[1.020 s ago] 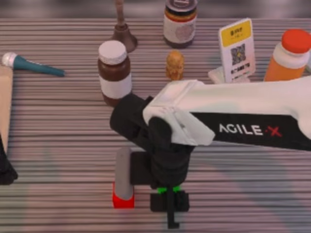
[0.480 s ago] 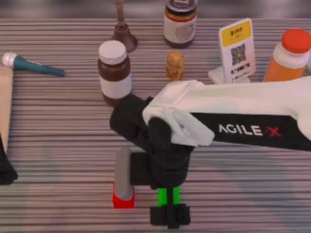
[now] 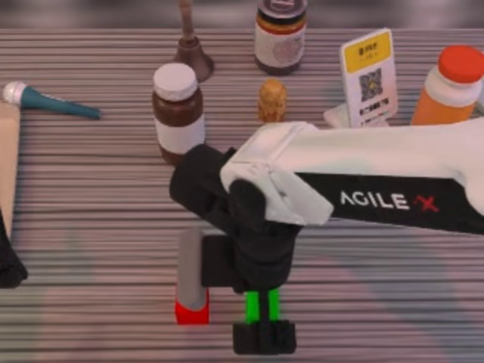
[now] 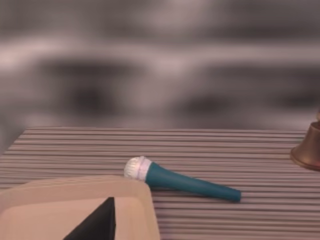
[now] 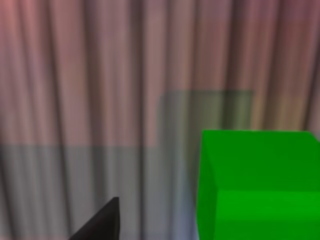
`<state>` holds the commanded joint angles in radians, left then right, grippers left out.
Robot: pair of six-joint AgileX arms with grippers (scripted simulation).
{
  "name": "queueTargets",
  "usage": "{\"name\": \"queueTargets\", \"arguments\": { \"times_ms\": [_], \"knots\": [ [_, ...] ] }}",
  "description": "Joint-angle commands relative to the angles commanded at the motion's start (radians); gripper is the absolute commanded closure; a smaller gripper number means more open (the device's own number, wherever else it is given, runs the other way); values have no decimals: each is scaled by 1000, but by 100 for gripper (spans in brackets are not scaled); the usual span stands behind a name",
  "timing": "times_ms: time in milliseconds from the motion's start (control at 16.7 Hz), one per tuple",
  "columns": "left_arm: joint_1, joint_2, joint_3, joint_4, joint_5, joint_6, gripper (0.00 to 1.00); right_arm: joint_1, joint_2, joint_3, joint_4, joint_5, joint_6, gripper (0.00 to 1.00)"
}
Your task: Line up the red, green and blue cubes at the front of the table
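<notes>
Your right claw [image 3: 263,333] sits at the front edge of the worktop [image 3: 91,227], over the green cube [image 3: 262,304]. Whether its fingers grip or have let go, you cannot tell: the wrist view shows the cube [image 5: 257,185] with a shadow beyond it, so it may hang above the stripes. The red cube [image 3: 191,311] lies just to its left, placed. No blue cube shows anywhere; judge it still to do. Your left arm [image 3: 9,261] is parked at the left edge.

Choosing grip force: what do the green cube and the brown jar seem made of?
The green cube looks like hard glossy plastic: flat uniform faces, crisp edges. The brown jar looks like dark glass or plastic, hard to tell which, with a white cap and label.
</notes>
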<state>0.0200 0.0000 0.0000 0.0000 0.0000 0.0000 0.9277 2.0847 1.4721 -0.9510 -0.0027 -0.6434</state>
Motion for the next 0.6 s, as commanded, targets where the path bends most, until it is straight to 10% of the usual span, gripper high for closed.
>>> {"name": "queueTargets", "arguments": {
  "times_ms": [600],
  "knots": [
    [0,0,0,0,0,0,0,6,-69,163,-233,-1,-2,0]
  ]
}}
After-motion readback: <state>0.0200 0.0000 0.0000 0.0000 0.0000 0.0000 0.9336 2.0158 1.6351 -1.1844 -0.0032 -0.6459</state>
